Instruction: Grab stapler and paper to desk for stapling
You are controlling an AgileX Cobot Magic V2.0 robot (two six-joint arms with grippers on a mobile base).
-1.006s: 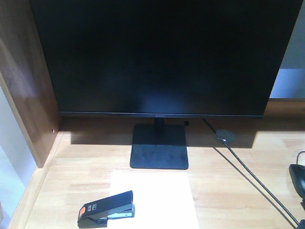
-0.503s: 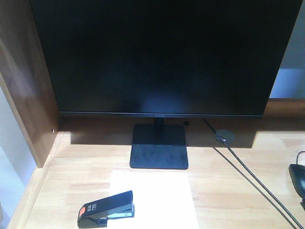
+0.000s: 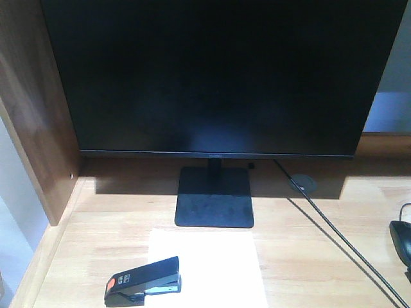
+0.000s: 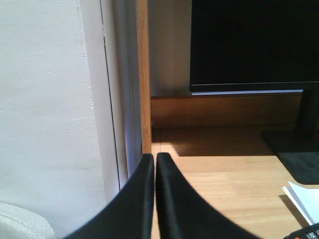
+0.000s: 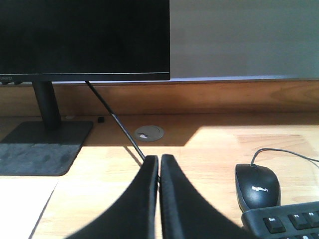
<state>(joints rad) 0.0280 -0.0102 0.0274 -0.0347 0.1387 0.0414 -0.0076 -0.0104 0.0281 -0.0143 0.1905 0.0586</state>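
Note:
The black stapler [image 3: 142, 281] with an orange-red patch lies on the desk [image 3: 308, 244], its front end over the left edge of the white paper [image 3: 218, 263]. The paper lies flat in front of the monitor base. My left gripper [image 4: 154, 157] is shut with nothing between its fingers, at the desk's left end; a paper corner [image 4: 304, 199] and the stapler's tip [image 4: 305, 234] show to its right. My right gripper [image 5: 159, 158] is shut and holds nothing, above the desk [image 5: 209, 149] with the paper [image 5: 20, 204] at its lower left. Neither gripper shows in the front view.
A large black monitor [image 3: 218, 77] stands on a dark base [image 3: 215, 199] behind the paper. A black cable [image 3: 340, 237] runs past the round grommet [image 3: 303, 184]. A mouse [image 5: 256, 186] and keyboard [image 5: 289, 221] lie right. A brown side panel [image 3: 38, 115] bounds the left.

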